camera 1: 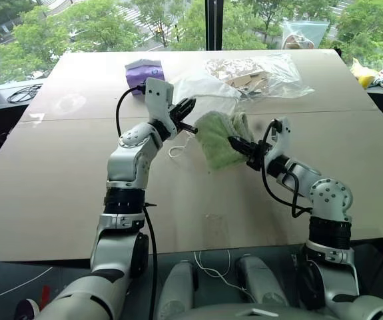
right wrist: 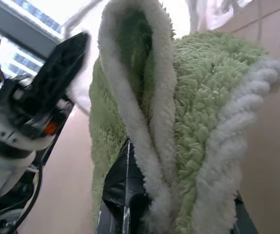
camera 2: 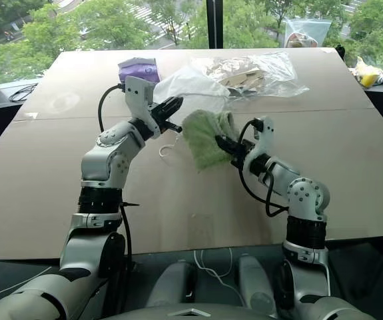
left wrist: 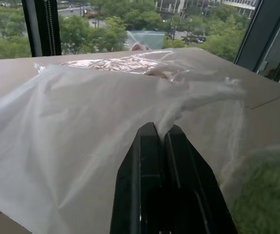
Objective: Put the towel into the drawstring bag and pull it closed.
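The light green towel (camera 1: 219,137) hangs bunched above the middle of the table, and my right gripper (camera 1: 234,142) is shut on its right side. In the right wrist view the towel (right wrist: 198,97) folds over the black fingers (right wrist: 118,195). Just left of it, my left gripper (camera 1: 190,127) is shut on the thin edge of the white translucent drawstring bag (camera 1: 208,90), lifting it off the table. The left wrist view shows the bag (left wrist: 81,122) spreading past the closed fingertips (left wrist: 149,134). A white cord loop (camera 1: 175,150) dangles below the left gripper.
A small purple packet (camera 1: 143,72) lies behind the left gripper. A clear plastic bag of beige items (camera 1: 258,70) lies at the back right of the brown table (camera 1: 58,180). Another clear bag (camera 1: 304,33) stands at the window, and yellow clutter (camera 1: 364,72) sits off the table's right side.
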You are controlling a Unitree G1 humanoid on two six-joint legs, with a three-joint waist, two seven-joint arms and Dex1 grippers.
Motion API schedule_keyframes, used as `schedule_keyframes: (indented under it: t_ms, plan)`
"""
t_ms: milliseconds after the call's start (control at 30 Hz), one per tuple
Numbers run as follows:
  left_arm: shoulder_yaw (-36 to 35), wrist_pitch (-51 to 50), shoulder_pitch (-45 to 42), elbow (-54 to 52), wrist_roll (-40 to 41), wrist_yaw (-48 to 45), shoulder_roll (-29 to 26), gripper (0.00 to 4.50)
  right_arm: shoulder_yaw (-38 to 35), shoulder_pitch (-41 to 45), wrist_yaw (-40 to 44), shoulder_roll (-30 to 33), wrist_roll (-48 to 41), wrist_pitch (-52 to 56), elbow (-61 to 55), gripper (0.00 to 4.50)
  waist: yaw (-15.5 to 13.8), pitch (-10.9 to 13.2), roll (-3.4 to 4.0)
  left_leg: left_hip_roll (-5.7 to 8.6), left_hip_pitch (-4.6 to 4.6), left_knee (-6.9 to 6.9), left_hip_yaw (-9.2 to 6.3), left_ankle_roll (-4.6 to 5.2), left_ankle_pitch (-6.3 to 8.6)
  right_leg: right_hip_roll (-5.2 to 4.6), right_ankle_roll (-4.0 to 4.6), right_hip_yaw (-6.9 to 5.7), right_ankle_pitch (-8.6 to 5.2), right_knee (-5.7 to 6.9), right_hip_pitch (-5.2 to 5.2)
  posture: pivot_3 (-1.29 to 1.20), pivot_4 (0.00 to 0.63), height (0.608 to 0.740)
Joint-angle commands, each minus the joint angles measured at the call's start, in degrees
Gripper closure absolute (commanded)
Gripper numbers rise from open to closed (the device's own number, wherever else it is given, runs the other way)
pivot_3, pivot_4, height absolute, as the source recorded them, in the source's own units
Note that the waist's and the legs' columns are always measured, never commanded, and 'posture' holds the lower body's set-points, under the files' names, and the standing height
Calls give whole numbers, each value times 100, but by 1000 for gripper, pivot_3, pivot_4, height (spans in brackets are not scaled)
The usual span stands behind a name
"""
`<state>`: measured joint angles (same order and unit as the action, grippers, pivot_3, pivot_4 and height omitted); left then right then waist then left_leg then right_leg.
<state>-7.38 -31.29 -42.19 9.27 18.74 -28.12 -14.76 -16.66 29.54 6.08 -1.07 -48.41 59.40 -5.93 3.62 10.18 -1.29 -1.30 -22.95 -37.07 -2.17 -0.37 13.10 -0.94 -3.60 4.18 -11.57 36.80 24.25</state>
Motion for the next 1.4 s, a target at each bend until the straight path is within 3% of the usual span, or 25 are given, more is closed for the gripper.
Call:
schedule_keyframes:
  t_ms: [33,233,500,800,933,1067,1200,1400]
  plan:
    - [-19,-593,19,-513,445,-126,-17,4500,-418,285,-490,-386,-339,-415,1,4432,14,1,1,0,0,1,-1,0,0,0,0,0,0,0,1,0,150,740]
    - [109,-972,151,-762,609,-132,-1,4500,-951,515,-1191,-894,-1113,-714,71,4432,18,1,2,0,-1,3,-2,0,0,0,1,-2,0,-2,2,0,150,740]
    - [185,-1016,155,-840,681,-158,18,4500,328,-130,-1015,-456,-1072,378,-306,4432,31,2,3,-1,2,19,-6,0,0,1,4,-4,-2,-5,4,0,150,740]
    - [366,-1125,438,-1276,969,-501,52,4500,-22,169,-1237,-507,-1651,352,13,4432,20,2,3,0,-6,19,-3,0,0,-2,3,-4,-2,-11,9,0,150,740]
    - [438,-1242,536,-1545,1150,-561,109,4500,456,177,-1044,-458,-1303,438,34,4432,37,2,4,-2,-6,25,-4,0,0,1,4,-3,-2,-11,13,0,150,740]
    - [463,-1386,653,-1774,1397,-646,106,4500,336,378,-1042,-621,-1347,103,251,4432,30,2,4,-1,-9,26,-2,0,0,0,3,-3,-2,-11,16,0,150,740]
    - [510,-1503,767,-1922,1537,-664,91,4500,-258,785,-1278,-1042,-1654,-681,716,4432,20,2,3,-1,-14,24,-1,0,0,0,3,-1,-2,-11,22,0,150,740]
    - [647,-1500,718,-1944,1569,-552,189,4500,-703,1044,-1480,-1704,-3041,-1679,931,4432,19,3,4,0,-43,23,-2,0,0,-1,3,-3,0,-18,44,0,150,740]
